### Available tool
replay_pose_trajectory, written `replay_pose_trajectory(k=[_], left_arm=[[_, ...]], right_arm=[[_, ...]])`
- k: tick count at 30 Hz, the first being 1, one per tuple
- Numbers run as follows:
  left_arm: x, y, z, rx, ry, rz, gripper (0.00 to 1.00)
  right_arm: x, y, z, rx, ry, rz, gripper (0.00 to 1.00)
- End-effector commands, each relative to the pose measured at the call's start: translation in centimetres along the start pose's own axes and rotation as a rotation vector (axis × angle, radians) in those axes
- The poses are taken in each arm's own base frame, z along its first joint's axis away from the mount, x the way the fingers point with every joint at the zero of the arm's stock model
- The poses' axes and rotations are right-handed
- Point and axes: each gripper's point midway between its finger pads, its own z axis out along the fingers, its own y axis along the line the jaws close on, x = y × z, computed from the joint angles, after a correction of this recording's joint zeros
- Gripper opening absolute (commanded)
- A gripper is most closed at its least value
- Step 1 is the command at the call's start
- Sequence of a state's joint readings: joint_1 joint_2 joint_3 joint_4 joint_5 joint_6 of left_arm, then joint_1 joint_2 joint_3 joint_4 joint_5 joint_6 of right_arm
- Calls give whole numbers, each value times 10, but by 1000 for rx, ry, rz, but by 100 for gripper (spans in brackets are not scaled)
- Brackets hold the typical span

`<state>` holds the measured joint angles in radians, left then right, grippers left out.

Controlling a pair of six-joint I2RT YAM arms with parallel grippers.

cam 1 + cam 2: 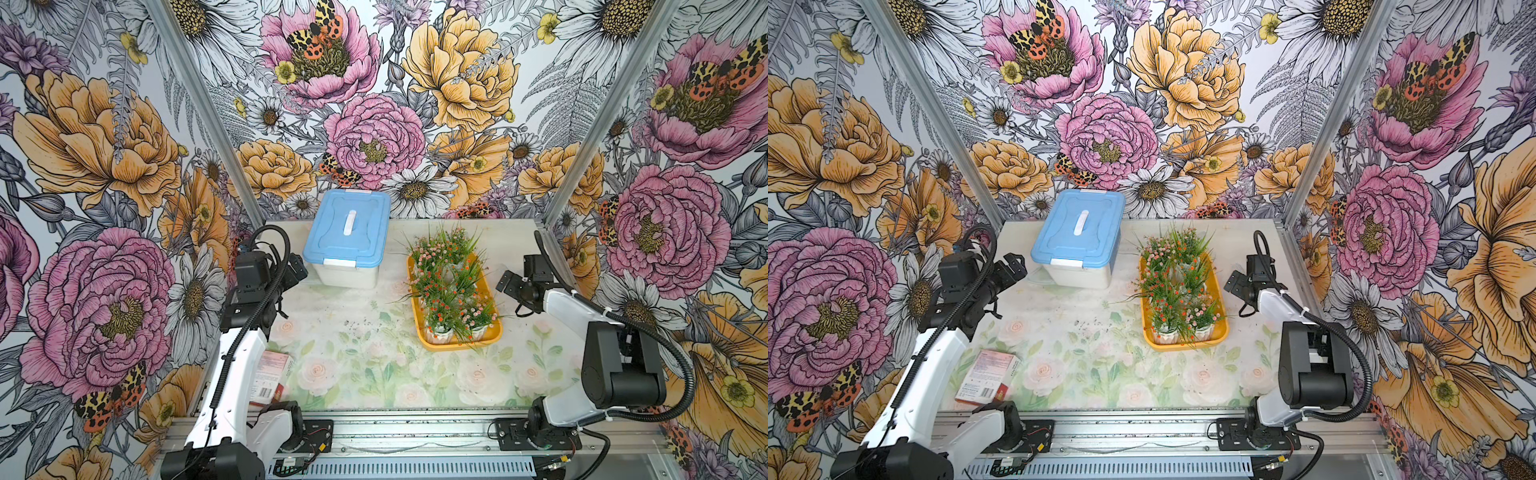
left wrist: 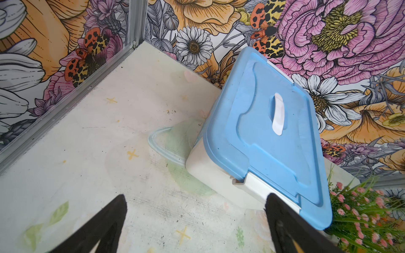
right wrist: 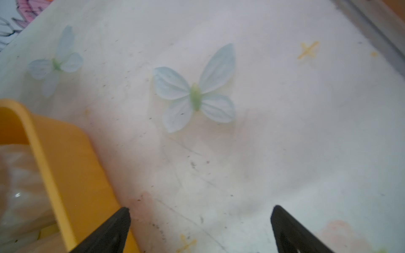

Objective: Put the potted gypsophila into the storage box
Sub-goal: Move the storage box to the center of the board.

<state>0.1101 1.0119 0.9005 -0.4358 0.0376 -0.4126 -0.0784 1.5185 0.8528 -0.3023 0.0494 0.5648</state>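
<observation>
Flowered wallpaper (image 1: 374, 124) of peonies, daisies and moths closes off three sides, and the pale surface (image 1: 357, 307) carries a faded print of roses and butterflies, flecked with dark crumbs.

We see the left pincer (image 2: 196, 197) spread wide with nothing between its fingers. Its wrist view shows only the two black fingertips (image 2: 118, 210), and the frame edge cuts off the rest. It hangs close beside the near corner of the translucent box (image 1: 345, 274), whose light-blue lid (image 1: 347, 226) is on. One fingertip overlaps the white clip of the lid in that view, and we cannot tell whether they touch.

The right pincer (image 3: 200, 209) is also spread wide and empty, over bare surface beside the right side of the storage box (image 1: 457, 345). In its wrist view the picture is soft. We make out the orange wall of the storage box near one fingertip and a blurred whitish pot inside it.

The potted gypsophila (image 1: 449, 286) stands inside the storage box, right of centre on the surface and to the right of the translucent box. Green blades with pink and orange blossoms hide most of the pots. Only two white pots (image 1: 440, 332) show at the near end, so we cannot count them all. Some blades hang out over the rim.

At the near left lies a small carton (image 1: 988, 376), partly covered by the left arm (image 1: 232, 361) in a top view. Its print is too small to read.
</observation>
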Motion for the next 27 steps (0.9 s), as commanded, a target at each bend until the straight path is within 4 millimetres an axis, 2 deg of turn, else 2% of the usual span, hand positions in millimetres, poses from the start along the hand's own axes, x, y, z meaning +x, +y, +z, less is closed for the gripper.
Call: replay_pose_trajectory(k=[1,4,7,10,14,18,20,24,27], left_arm=[[-5,3,-2,0,-32,-4,99],[-4,3,-2,-1,-30,-13,99],[-4,2,-3,7,-28,-15,99],[-4,2,-6,12,-36,-28,99],[1,-3,-3,37,-10,-31,99],[4,-5,1,46,7,-27,99],[5,-9,3,58,20,-21,99],[7,-19,6,84,38,9,99],[7,-25,5,94,37,28,99]], right_arm=[[-2,16,-6,-89,-14,-85,99],[1,13,-4,-84,-3,-87,100],[10,24,-12,-166,22,-85,99],[26,28,-30,-238,30,-76,99],[53,22,-51,-288,32,-58,99],[81,25,-58,-333,90,-89,100],[93,22,-59,-308,112,-116,100],[111,-4,-51,-134,159,-118,100],[123,-13,-50,-52,182,-146,100]])
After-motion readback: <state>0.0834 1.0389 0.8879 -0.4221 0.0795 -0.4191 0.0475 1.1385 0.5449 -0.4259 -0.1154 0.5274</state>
